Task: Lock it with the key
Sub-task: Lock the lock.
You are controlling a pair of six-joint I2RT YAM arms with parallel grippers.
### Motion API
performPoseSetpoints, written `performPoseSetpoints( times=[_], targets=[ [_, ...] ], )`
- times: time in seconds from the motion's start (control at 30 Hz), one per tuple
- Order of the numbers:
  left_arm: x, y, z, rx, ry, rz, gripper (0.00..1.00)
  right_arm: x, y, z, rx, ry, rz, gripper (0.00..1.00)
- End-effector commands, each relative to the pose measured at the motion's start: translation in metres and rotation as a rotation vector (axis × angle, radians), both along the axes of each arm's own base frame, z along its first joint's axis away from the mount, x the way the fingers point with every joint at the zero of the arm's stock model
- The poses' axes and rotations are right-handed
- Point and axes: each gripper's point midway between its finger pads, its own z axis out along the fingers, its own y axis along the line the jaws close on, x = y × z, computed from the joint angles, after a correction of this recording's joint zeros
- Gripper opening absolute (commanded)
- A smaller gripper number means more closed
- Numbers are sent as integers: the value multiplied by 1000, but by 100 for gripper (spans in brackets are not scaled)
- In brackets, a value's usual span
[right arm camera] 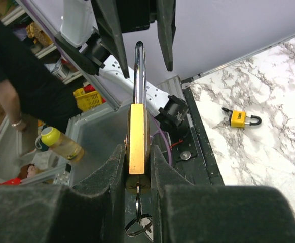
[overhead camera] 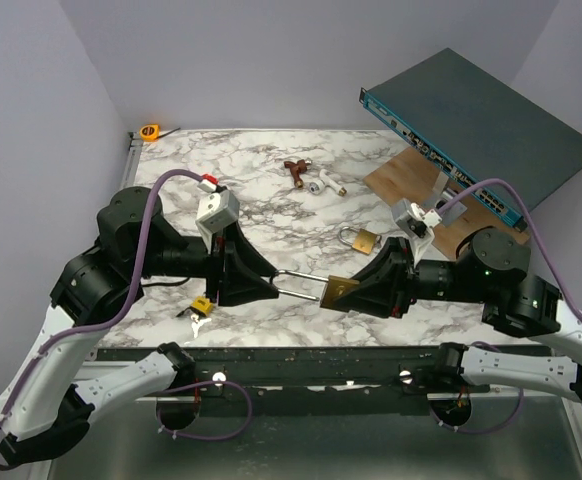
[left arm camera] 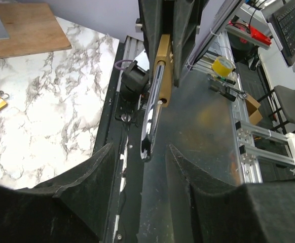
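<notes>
My right gripper (overhead camera: 351,293) is shut on the body of a long-shackle brass padlock (right arm camera: 137,144) and holds it above the table's near edge. A silvery key (right arm camera: 137,195) on a small ring sticks in the keyhole at the bottom of that lock. The long shackle (overhead camera: 299,285) points left toward my left gripper (overhead camera: 274,282). In the left wrist view the shackle's tip (left arm camera: 148,144) lies between the spread fingers of the left gripper (left arm camera: 140,152), which is open, and touches neither. A small yellow-and-black padlock (overhead camera: 201,305) lies on the table under the left arm, with tiny silvery keys (overhead camera: 195,321) beside it.
A second brass padlock (overhead camera: 363,240) lies mid-table. A teal network switch (overhead camera: 481,130) leans at the back right over a wooden board (overhead camera: 406,175). Brown and white small parts (overhead camera: 311,178) lie at the back. A yellow tape measure (overhead camera: 150,131) sits in the far left corner.
</notes>
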Motion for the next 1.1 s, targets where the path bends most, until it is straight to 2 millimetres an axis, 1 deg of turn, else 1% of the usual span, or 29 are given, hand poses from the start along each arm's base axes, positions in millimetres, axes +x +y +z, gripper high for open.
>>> performPoseSetpoints(
  times=[0.0, 0.23, 0.33, 0.37, 0.53, 0.7, 0.73, 0.9, 0.97, 1.07],
  targets=[
    [-4, 0, -2, -7, -14, -25, 43, -5, -8, 37, 102, -48, 4, 1],
    [-2, -2, 2, -15, -8, -26, 33, -2, -8, 31, 89, -39, -12, 1],
    [-3, -2, 4, -15, -9, -28, 26, 0, -8, 31, 89, -38, -21, 1],
    [-3, -2, 3, -12, -8, -29, 25, 0, -8, 31, 88, -39, -19, 1],
    [-4, -2, 4, -16, -10, -35, 25, 1, -6, 27, 69, -37, -23, 1],
    [-6, -2, 6, -31, -10, -44, 24, 3, -7, 27, 69, -40, -36, 1],
    [-6, -2, 6, -33, -9, -46, 22, 3, -8, 28, 71, -43, -38, 1],
    [-5, -4, 3, -28, 10, -47, 0, 4, -7, 30, 73, -44, -38, 1],
    [-4, -5, 3, -28, 18, -43, 0, 5, -6, 30, 72, -52, -39, 1],
    [-9, -4, 7, -49, 28, -61, 0, 5, -6, 29, 70, -80, -38, 1]
  ],
)
